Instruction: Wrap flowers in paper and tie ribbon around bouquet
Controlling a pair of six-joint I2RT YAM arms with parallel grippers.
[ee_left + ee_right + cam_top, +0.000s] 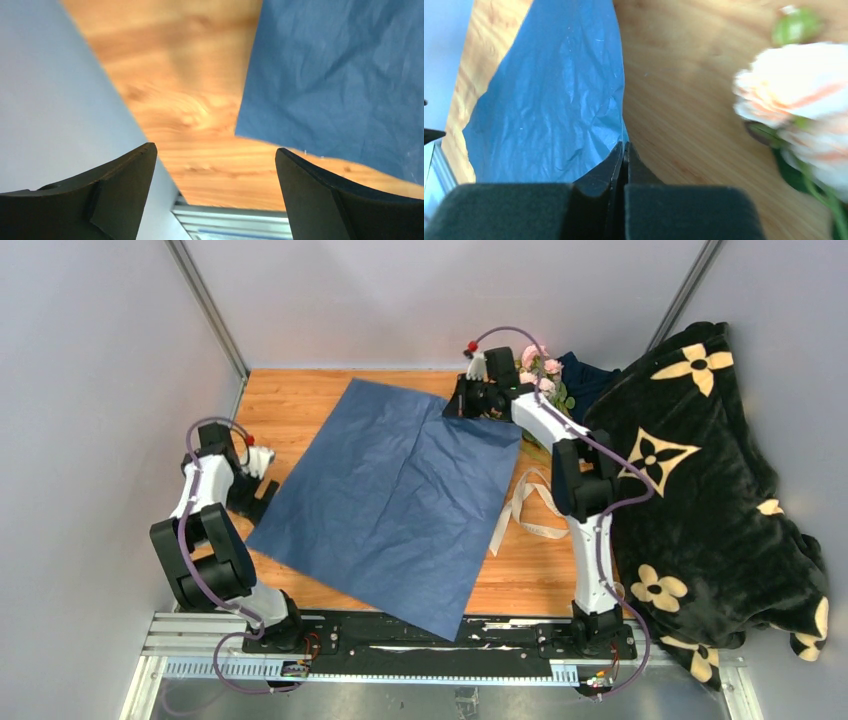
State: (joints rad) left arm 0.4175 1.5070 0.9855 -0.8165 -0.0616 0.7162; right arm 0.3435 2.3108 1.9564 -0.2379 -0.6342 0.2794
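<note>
Right fingers (600, 179) pinch an edge of the paper (549, 100) near the flowers (794, 95). Left fingers (120, 175) are wide open and empty.

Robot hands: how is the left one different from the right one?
The left black hand is wide open; the right black hand is shut. The left hand holds nothing over the wooden table; the right hand pinches an edge of the large blue paper sheet. Both have two dark fingers.
</note>
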